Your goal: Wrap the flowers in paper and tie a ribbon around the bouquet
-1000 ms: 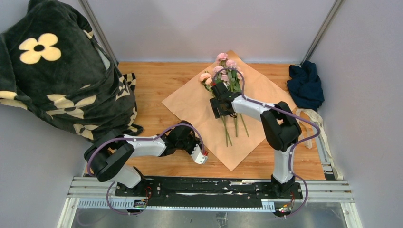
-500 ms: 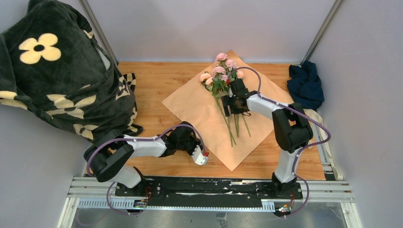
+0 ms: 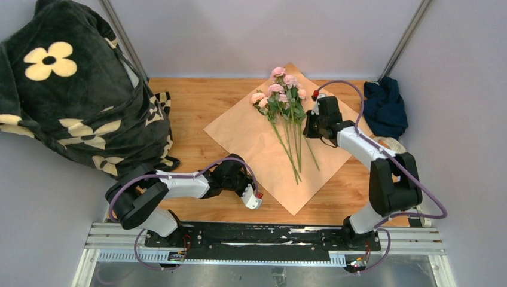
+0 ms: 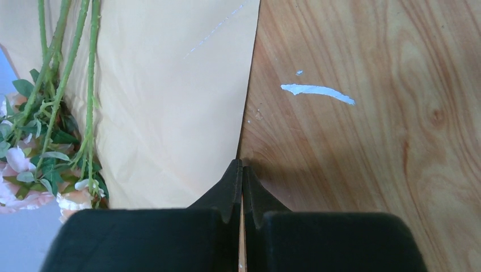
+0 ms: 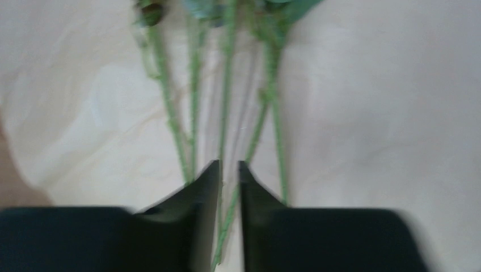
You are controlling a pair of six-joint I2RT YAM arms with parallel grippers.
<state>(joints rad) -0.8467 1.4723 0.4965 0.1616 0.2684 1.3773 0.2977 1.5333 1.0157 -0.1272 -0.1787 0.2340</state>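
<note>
since the flowers [image 3: 281, 103] lie lengthwise down the paper [image 3: 239, 131], the right gripper [image 3: 309, 127], slightly parted, sits just right of them.

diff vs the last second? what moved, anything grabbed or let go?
The right gripper swung from above the stems of the flowers to the bunch's right side. Its jaws are nearly together, with a stem in the gap, but whether it grips is unclear. The stem ends drifted slightly right. The left gripper stayed shut at the edge of the paper. Paper, blanket and navy cloth are unmoved.
</note>
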